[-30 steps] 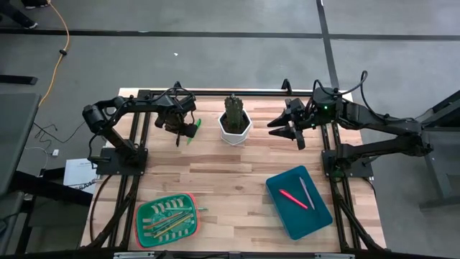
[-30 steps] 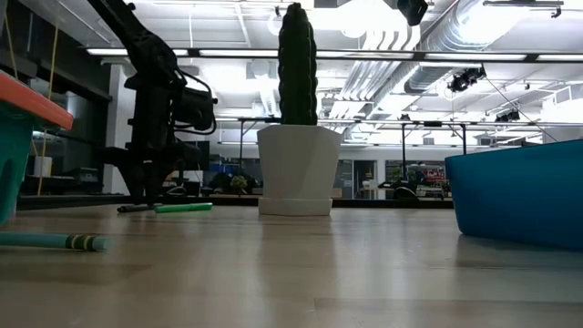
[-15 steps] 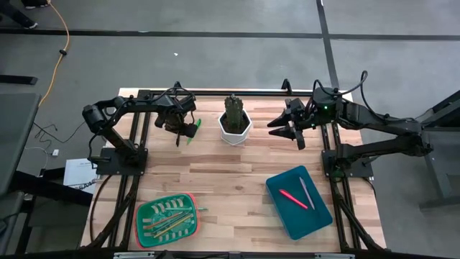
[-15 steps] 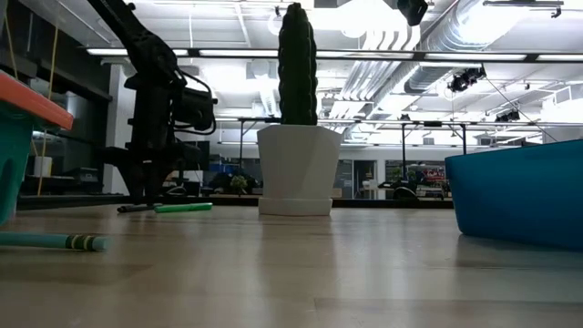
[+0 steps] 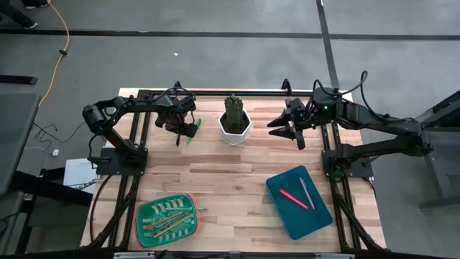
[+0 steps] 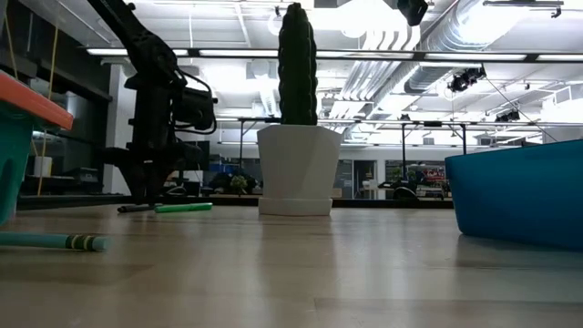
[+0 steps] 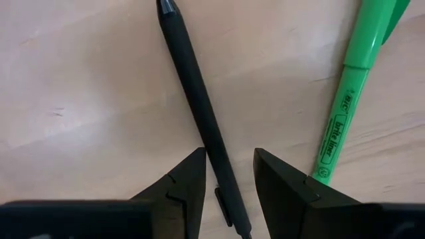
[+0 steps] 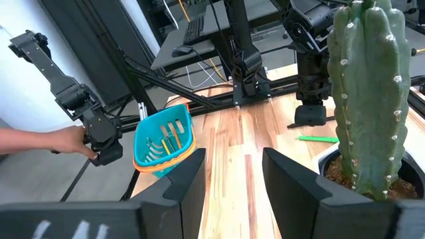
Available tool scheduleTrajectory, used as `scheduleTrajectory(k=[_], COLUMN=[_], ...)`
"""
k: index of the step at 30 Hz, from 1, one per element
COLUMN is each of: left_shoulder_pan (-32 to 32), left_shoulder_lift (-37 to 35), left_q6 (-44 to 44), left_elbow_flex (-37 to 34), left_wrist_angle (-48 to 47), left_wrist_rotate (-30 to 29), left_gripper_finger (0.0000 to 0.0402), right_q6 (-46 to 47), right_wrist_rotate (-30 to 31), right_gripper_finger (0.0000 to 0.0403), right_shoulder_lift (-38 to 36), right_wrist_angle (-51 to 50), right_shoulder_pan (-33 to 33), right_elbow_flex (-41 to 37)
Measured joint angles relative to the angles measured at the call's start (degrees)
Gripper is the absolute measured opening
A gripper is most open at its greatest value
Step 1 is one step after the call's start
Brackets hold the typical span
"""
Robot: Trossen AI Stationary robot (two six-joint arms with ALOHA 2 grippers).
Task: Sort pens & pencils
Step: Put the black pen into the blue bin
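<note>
The left gripper (image 7: 228,182), fingers apart, straddles a black pen (image 7: 199,113) lying on the table (image 5: 237,173) beside a green highlighter (image 7: 348,93); closing and lifting should follow, while the right gripper (image 5: 287,131) waits open near the cactus (image 5: 234,112).

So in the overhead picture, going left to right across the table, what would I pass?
Green tray → left end effector → green pen → cactus pot → right end effector → blue bin.
</note>
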Motion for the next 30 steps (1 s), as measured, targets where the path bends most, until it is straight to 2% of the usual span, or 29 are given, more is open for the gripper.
scheduleTrajectory(k=[25,30], left_shoulder_pan=[1.51,1.51], left_shoulder_lift=[0.11,0.15], left_q6=[0.98,1.59], left_elbow_flex=[0.0,0.0], left_wrist_angle=[-0.04,0.0], left_wrist_rotate=[-0.04,1.38], left_gripper_finger=[0.0115,0.0115], right_q6=[-0.01,-0.01], right_wrist_rotate=[-0.01,-0.01], right_gripper_finger=[0.014,0.014], right_shoulder_lift=[0.09,0.09], right_wrist_angle=[-0.21,-0.22], right_shoulder_pan=[0.0,-0.01], right_elbow_flex=[0.0,0.0])
